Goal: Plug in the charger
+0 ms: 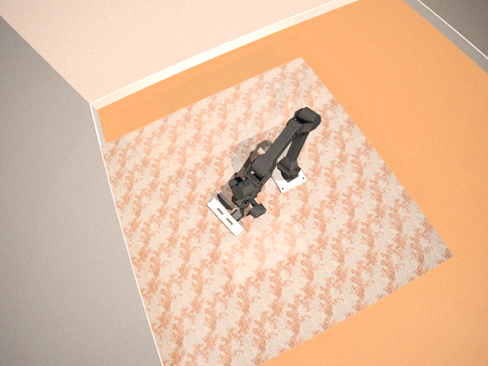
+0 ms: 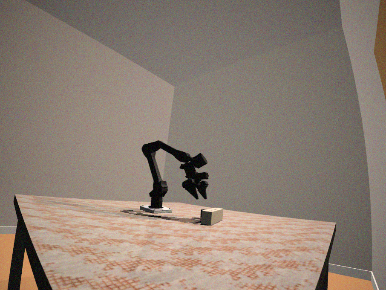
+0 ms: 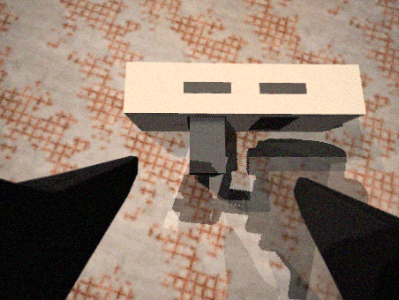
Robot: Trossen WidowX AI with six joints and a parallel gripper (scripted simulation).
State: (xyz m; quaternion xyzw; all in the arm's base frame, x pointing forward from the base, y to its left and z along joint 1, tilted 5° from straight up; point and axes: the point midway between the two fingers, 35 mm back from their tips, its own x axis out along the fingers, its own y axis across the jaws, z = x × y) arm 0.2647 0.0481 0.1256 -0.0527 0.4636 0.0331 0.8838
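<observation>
The cream power strip (image 1: 220, 215) (image 2: 216, 216) (image 3: 154, 86) stands on the table, with two dark slots in its top. The grey charger (image 1: 237, 214) (image 3: 207, 143) is against the strip's arm-side face, at the left outlet as the wrist view shows it. No prongs show there, and how deep they sit cannot be told. The right outlet (image 3: 274, 123) is a dark opening in the same face, without a plug. My gripper (image 2: 201, 198) (image 3: 216, 174) is open and empty, above the table on the arm side of the strip and higher than the charger.
The arm's white base plate (image 1: 283, 189) (image 2: 165, 210) stands behind the gripper. The patterned table (image 1: 315, 275) (image 2: 155, 249) extends around the strip. Shadows of the arm and gripper fall beside the charger.
</observation>
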